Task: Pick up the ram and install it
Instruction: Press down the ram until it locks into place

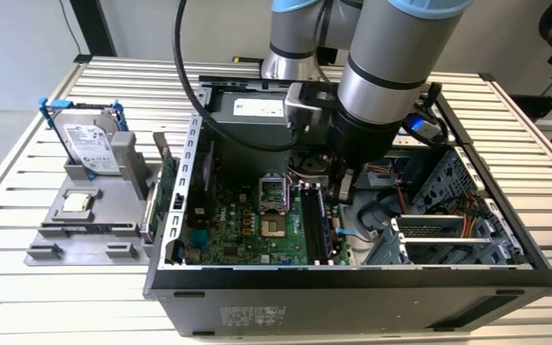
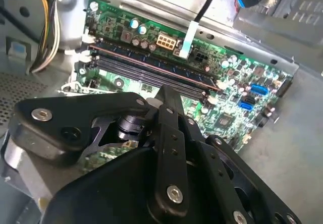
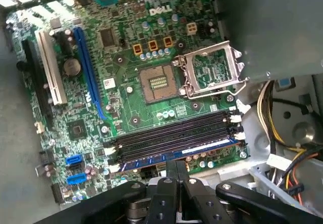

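Open computer case (image 1: pixel 353 284) lies on its side on a slatted metal table (image 1: pixel 26 180). Green motherboard (image 3: pixel 126 57) inside, with open CPU socket (image 3: pixel 209 72) and bare processor seat (image 3: pixel 157 82) beside it. Blue and white expansion slots (image 3: pixel 86 67) run along one edge; blue SATA ports (image 3: pixel 73 160) near them. On the exterior view's left, grey tray (image 1: pixel 94 215) carries a hard drive in blue frame (image 1: pixel 89 144), standing upright. Yellow-and-black cable bundle (image 3: pixel 267 108) beside board.

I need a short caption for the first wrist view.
Gripper above the dark blue-green ram stick sitting in the green motherboard's memory slot.
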